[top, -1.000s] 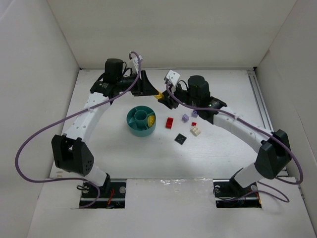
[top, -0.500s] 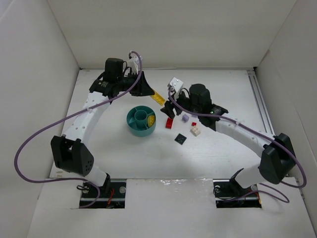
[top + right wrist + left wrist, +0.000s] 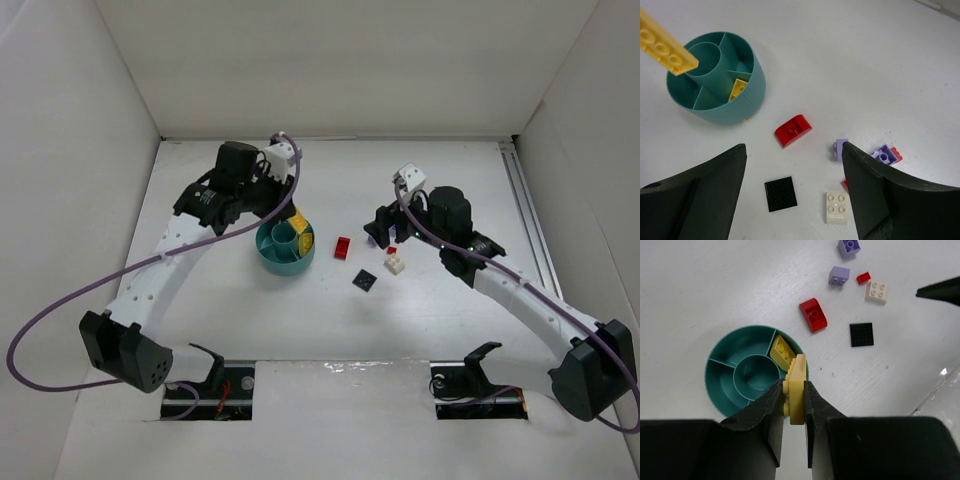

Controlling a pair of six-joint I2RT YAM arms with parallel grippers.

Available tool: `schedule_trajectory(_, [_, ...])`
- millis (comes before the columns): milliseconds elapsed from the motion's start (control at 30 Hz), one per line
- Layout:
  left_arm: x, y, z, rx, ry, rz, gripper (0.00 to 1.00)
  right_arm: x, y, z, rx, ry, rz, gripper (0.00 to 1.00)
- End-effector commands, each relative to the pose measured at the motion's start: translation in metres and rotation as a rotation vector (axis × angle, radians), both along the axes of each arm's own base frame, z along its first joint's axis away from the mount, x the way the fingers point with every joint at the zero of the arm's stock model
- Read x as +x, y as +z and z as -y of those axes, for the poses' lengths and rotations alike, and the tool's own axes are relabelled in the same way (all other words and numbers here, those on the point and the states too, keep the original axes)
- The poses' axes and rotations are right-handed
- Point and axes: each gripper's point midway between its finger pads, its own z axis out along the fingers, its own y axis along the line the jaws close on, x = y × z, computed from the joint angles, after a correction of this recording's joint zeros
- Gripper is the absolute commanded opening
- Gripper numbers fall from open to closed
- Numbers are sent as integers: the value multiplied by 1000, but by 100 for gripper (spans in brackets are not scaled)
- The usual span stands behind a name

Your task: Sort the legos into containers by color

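Observation:
My left gripper (image 3: 794, 385) is shut on a long yellow lego plate (image 3: 798, 390), which hangs over the right rim of the teal dish (image 3: 715, 390). The top view shows the same gripper (image 3: 290, 215) above the dish (image 3: 268, 250). One wedge section holds another yellow brick (image 3: 781, 351). My right gripper (image 3: 794, 146) is open with nothing between its fingers, hovering over loose bricks: a red curved one (image 3: 793, 130), a black plate (image 3: 780, 193), a white brick (image 3: 837, 207) and two purple ones (image 3: 841, 148) (image 3: 884, 154).
White walls close in the table on three sides. A metal rail (image 3: 525, 200) runs along the right edge. Purple cables loop off both arms. A small red brick (image 3: 863, 277) lies beside the purple ones.
The right gripper opened, letting go of the yellow plate, and drew back to the right. The left gripper closed on the plate and carried it down over the dish.

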Motion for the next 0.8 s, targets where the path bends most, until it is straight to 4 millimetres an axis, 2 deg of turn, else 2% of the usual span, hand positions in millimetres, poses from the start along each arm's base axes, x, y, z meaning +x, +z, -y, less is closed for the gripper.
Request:
schedule_trajectory(0, [-4, -16, -6, 126, -4, 24, 0, 4, -5, 12, 21, -77, -53, 82])
schedule_trajectory(100, [-8, -30, -2, 170, -24, -9, 0, 7, -6, 14, 22, -89, -68, 82])
schedule_trajectory(133, [-4, -29, -3, 178, -14, -4, 0, 9, -6, 18, 23, -100, -68, 82])
schedule_trajectory(167, [-3, -36, 1, 194, -20, -18, 0, 9, -12, 18, 12, -101, -86, 82])
schedule_trajectory(200, [-3, -39, -1, 210, -14, -32, 0, 11, -7, 17, 17, -100, -77, 82])
schedule_trajectory(267, [1, -46, -3, 227, 8, -49, 0, 11, -9, 21, 12, -110, -87, 82])
schedule_trajectory(300, [1, -46, -2, 222, 14, -54, 0, 12, -5, 20, 23, -113, -84, 82])
schedule_trajectory(467, [1, -57, 3, 241, 7, -81, 0, 11, -9, 22, 18, -125, -104, 83])
schedule_trajectory(767, [2, -64, 19, 229, -15, -95, 0, 11, -11, 23, 18, -137, -116, 83])
